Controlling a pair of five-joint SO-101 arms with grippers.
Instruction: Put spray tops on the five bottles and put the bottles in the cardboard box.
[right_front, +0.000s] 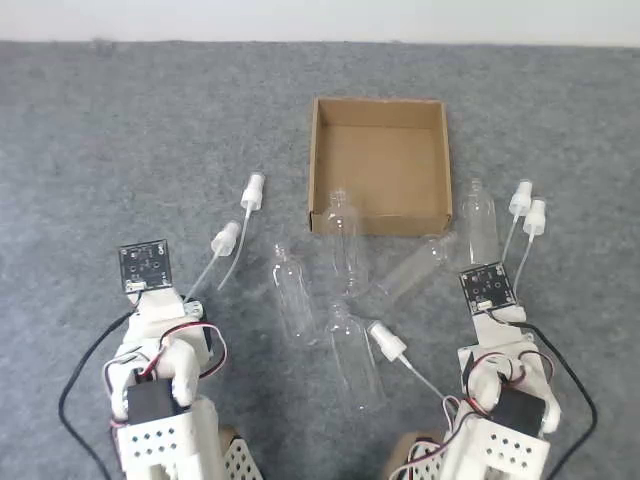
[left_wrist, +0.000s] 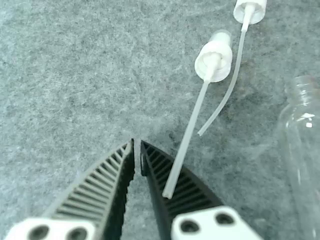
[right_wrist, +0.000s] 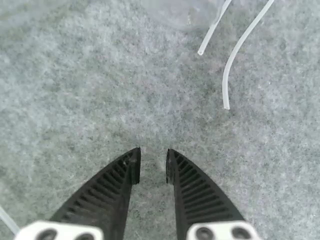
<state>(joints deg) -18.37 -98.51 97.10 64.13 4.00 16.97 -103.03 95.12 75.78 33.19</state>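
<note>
a grey felt-like mat (right_front: 120, 130) spreads, evenly lit, to what may be a pale wall (right_front: 300, 18).

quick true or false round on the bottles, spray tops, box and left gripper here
1. A bottle is already in the cardboard box. False: all five bottles are outside it.
2. Five spray tops lie loose on the carpet. True.
3. One bottle already wears a spray top. False: every neck is bare.
4. The left gripper holds nothing. True.
</note>
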